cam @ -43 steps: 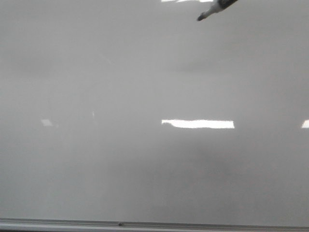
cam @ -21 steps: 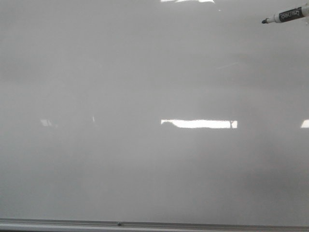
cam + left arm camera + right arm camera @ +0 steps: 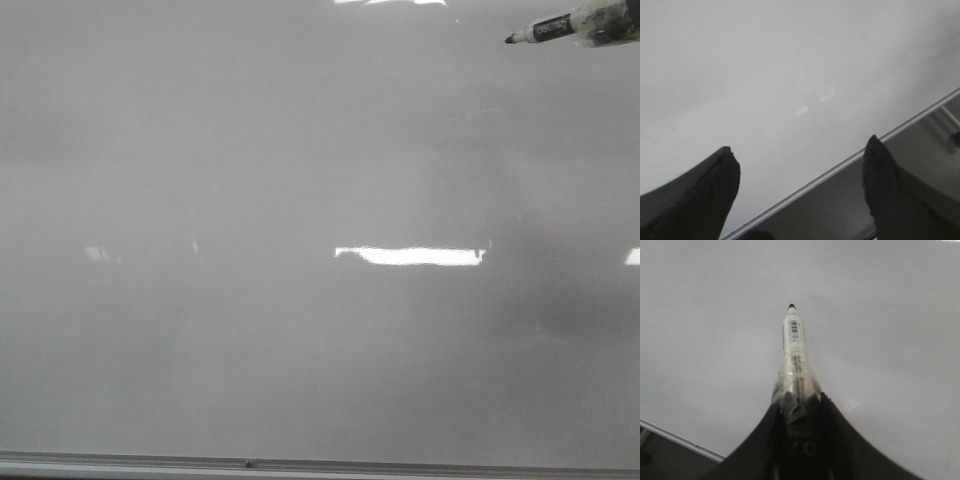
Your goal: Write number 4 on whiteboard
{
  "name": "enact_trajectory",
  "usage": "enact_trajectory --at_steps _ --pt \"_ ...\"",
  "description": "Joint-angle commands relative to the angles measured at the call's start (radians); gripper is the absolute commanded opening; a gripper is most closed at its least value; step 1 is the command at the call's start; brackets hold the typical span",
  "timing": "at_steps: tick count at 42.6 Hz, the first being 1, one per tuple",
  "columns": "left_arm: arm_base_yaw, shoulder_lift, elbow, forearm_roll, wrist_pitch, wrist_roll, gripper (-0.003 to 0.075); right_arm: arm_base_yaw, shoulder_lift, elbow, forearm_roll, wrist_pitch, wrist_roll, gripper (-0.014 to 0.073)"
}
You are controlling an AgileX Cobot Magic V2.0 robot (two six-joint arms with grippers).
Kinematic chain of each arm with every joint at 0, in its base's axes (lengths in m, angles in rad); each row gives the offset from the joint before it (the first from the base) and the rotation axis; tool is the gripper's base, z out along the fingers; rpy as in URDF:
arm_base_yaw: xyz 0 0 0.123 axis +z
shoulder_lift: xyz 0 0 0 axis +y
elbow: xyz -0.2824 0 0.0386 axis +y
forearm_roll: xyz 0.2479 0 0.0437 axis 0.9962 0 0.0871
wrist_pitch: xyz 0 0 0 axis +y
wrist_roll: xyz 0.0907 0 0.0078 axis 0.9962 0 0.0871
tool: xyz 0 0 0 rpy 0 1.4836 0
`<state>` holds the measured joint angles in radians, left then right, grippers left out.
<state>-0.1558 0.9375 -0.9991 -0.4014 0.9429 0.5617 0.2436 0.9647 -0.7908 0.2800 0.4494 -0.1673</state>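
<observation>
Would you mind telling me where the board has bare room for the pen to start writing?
Nearly all the whiteboard is unmarked: the whole stretch from the bottom frame up to the marker at top right is free. Only that top-right corner is occupied. The bright bars are reflections, not ink.

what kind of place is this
Probably an indoor lab or classroom-type test setup: a big blank whiteboard with a metal frame fills the view, the right gripper holds a marker, and ceiling-light reflections shine on it.
</observation>
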Motion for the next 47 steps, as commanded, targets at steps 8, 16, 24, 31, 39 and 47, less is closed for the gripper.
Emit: enact_trajectory --at_steps 8,16,24,31,39,47 --pt "0.001 -0.013 -0.026 -0.038 -0.059 -0.01 0.0501 0.044 0.096 -0.125 0.018 -0.127 -0.01 -0.0068" --pt "0.001 -0.013 -0.026 -0.038 -0.059 -0.01 0.0501 0.043 0.142 -0.135 0.018 -0.192 -0.01 -0.0068" --pt "0.001 -0.013 -0.026 -0.038 -0.059 -0.01 0.0501 0.043 0.18 -0.135 0.018 -0.246 -0.01 -0.0068" --pt "0.001 -0.013 -0.026 -0.038 -0.059 -0.01 0.0501 0.043 0.215 -0.135 -0.002 -0.256 -0.011 -0.0068" --pt "0.001 -0.013 -0.026 -0.038 -0.059 -0.01 0.0501 0.065 0.282 -0.135 -0.015 -0.185 -0.012 -0.0068" --pt "0.001 -0.013 -0.026 -0.038 -0.059 -0.01 0.0501 0.131 0.342 -0.135 -0.015 -0.153 -0.055 -0.0068"
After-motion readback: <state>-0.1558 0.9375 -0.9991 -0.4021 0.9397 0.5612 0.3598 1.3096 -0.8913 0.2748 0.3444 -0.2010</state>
